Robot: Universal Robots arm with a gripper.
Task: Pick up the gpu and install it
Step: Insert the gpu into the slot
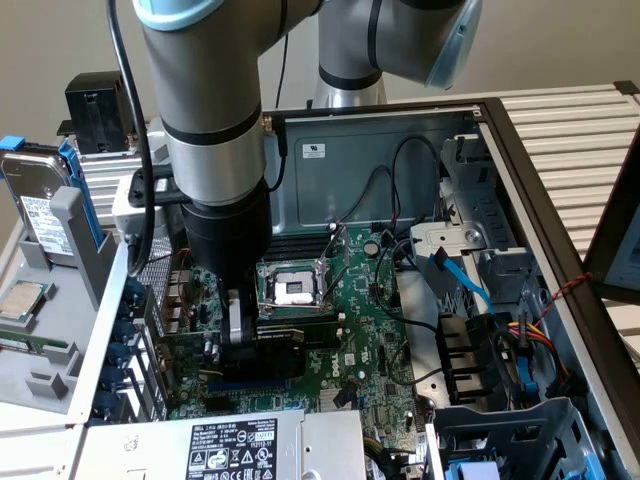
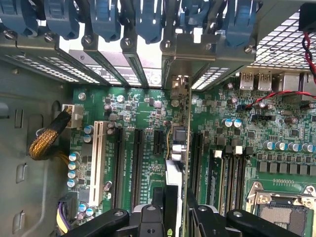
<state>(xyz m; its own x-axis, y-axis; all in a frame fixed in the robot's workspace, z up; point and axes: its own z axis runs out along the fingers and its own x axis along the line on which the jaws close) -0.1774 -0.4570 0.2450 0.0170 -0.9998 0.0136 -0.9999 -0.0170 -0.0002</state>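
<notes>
The gpu (image 2: 186, 148) shows edge-on in the wrist view as a thin green board with a black cooler on one face, standing upright over the motherboard (image 2: 143, 123) between two black expansion slots. Its silver end bracket (image 2: 180, 59) lies against the case's rear slot openings. My gripper (image 2: 175, 215) is shut on the gpu, one black finger on each face. In the exterior view the gripper (image 1: 245, 340) reaches down into the open case, with the gpu's black shroud (image 1: 285, 348) just below the CPU socket (image 1: 290, 288). I cannot tell whether the card's bottom edge sits in a slot.
Blue slot latches (image 2: 103, 19) line the rear wall. A white slot (image 2: 98, 158) and a yellow-sleeved cable (image 2: 47, 140) lie to one side of the card, memory slots (image 2: 224, 173) to the other. Power supply (image 1: 230, 445), drive cage cables (image 1: 500, 340) and a hard drive (image 1: 40, 210) surround the board.
</notes>
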